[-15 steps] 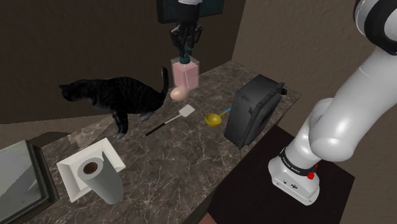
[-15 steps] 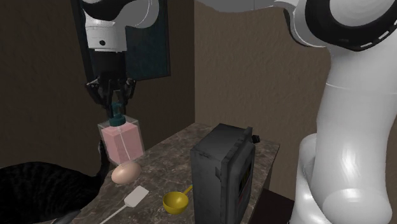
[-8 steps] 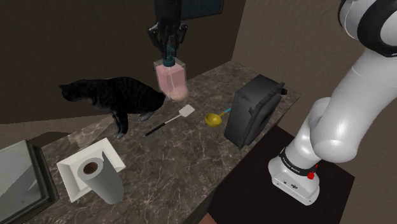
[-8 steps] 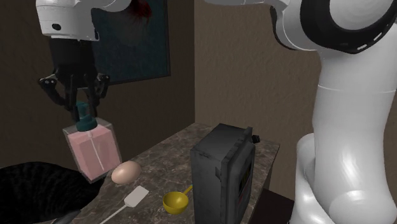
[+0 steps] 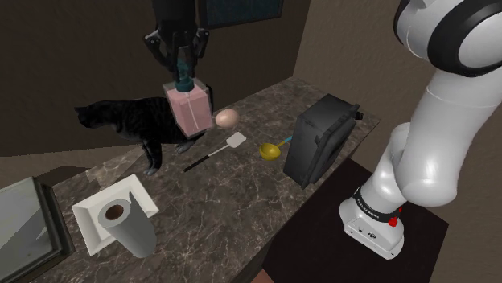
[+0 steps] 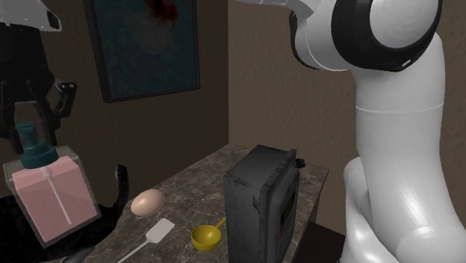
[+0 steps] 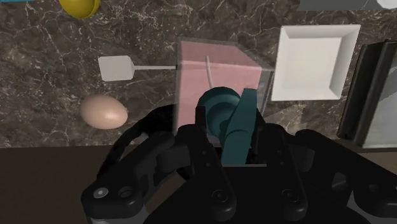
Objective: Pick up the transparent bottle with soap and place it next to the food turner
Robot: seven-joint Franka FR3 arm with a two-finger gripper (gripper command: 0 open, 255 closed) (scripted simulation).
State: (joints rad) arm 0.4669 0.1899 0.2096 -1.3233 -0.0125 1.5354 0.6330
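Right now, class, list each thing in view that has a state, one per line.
soap bottle: lifted off the counter, pink liquid inside
gripper: shut on the soap bottle's teal pump
food turner: lying flat on the counter, untouched
egg: resting on the counter
yellow scoop: lying on the counter
cat: standing on the counter

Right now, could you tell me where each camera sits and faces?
Shoulder view: beside and behind the stand, looking down the counter; arm at right.
Second exterior view: low beside the counter, facing the wall picture; arm at right.
Wrist view: on the hand, looking down; gripper clasps the soap bottle.
All share the soap bottle, egg, turner.
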